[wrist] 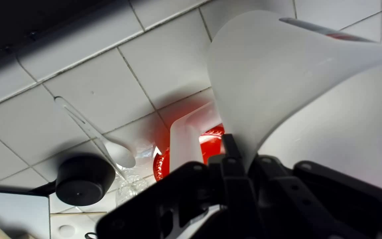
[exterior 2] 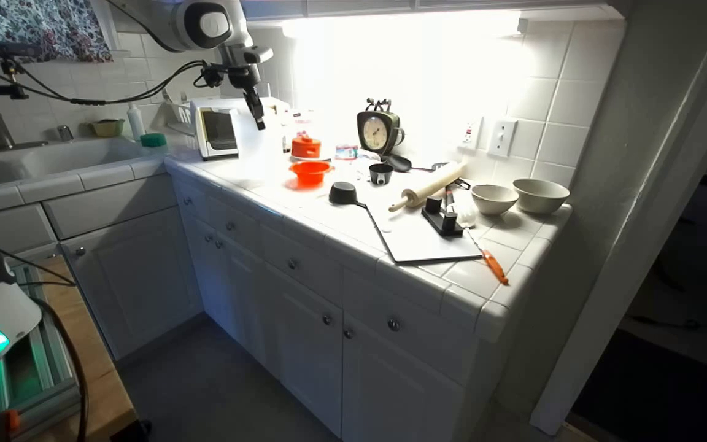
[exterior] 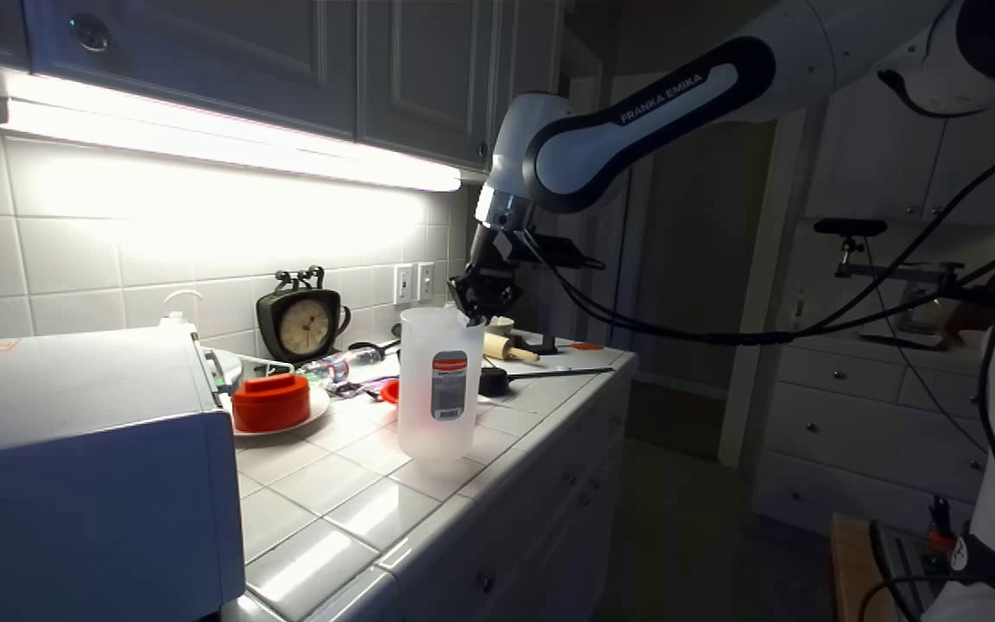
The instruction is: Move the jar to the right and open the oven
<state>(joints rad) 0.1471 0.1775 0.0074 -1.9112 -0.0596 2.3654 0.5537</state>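
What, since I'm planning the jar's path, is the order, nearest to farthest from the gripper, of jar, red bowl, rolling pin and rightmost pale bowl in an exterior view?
In that exterior view:
1. jar: its rim at the gripper
2. red bowl: right of the jar
3. rolling pin: farther right
4. rightmost pale bowl: past the rolling pin
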